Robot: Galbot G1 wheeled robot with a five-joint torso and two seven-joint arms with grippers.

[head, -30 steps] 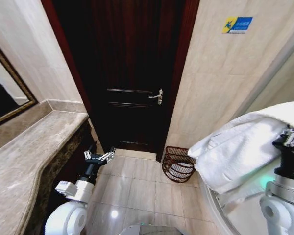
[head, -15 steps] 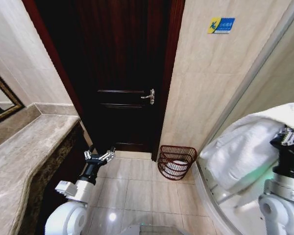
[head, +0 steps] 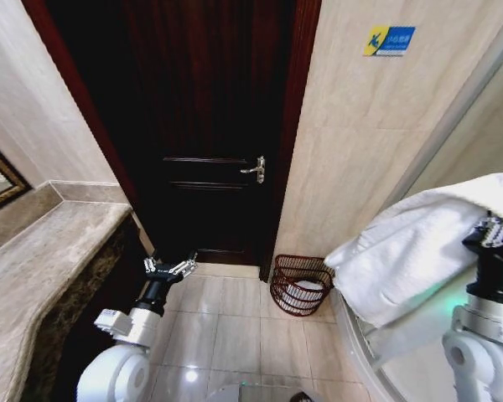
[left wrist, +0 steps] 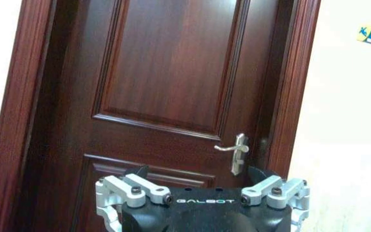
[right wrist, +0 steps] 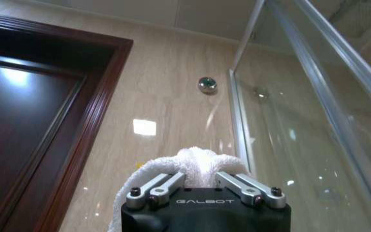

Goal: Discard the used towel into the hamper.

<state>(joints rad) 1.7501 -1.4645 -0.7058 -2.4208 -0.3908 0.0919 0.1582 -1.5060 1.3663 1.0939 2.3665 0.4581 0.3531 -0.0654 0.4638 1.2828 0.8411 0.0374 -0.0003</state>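
White terry towel (head: 411,264) hangs in a thick fold over the right pincer (head: 493,231), up at the right side of the head view, well above the floor; in the right wrist view a bunched wad of it (right wrist: 195,166) sits between the jaws, so that pincer is clenched on the cloth. Hamper (head: 301,284), reddish-brown wire weave, stands on the tiled floor (head: 235,335) against the beige wall, just beside the dark door frame, w/ something pale lying in its bottom. Towel and hamper are well apart: hamper is lower and to the left of the load.

Step in hand, as I read it: carry phase, towel held but not yet over the basket. Next move calls for bringing the right arm down and across until the cloth hangs above the rim, then letting go; loose drape could catch the rim, so aim for the centre.

Left pincer (head: 170,267) is parked low, by the stone worktop (head: 59,251), released, fingers spread, pointing at the wooden door (left wrist: 172,72) and its lever handle (left wrist: 234,150).

Hard to make out: what the pale item in the hamper is; the towel's far end is cut off at the frame edge.
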